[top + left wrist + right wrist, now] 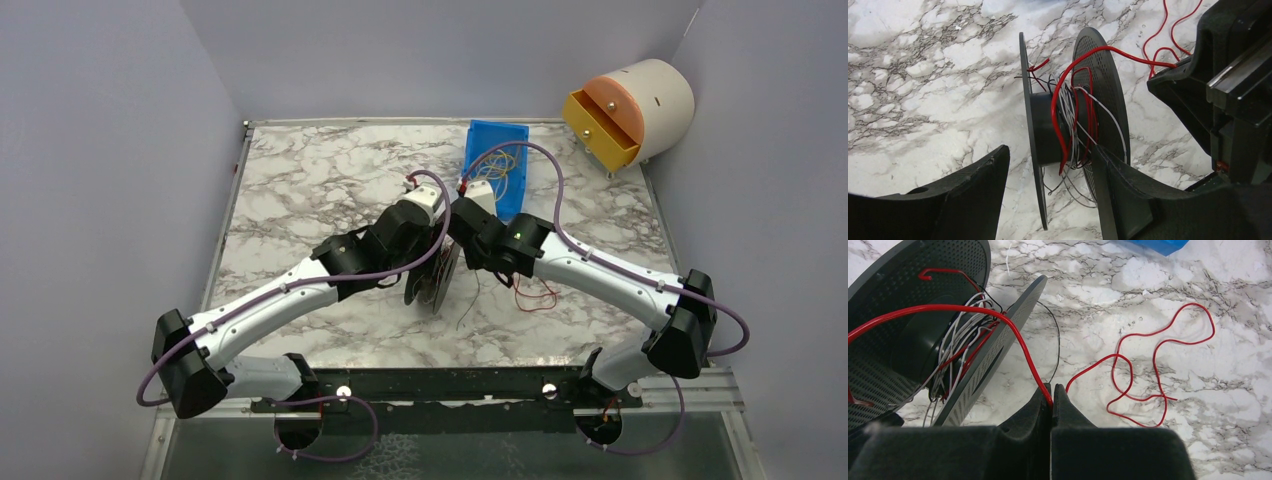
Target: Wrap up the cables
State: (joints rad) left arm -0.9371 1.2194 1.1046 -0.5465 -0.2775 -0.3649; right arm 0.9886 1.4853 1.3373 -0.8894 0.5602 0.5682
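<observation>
A black spool stands on edge on the marble, with red, white and dark cables wound loosely round its hub. My left gripper is open and straddles the spool's lower part. Its left finger stands clear of the left flange, and its right finger overlaps the perforated right flange. My right gripper is shut on a red cable that arcs over from the spool. The loose tail of that red cable lies in loops on the table to the right.
A blue bin with thin coloured wires sits at the back of the table. Beyond the back right corner is a cream and orange drawer unit. Both wrists crowd together over the spool at mid table. A black rail runs along the near edge.
</observation>
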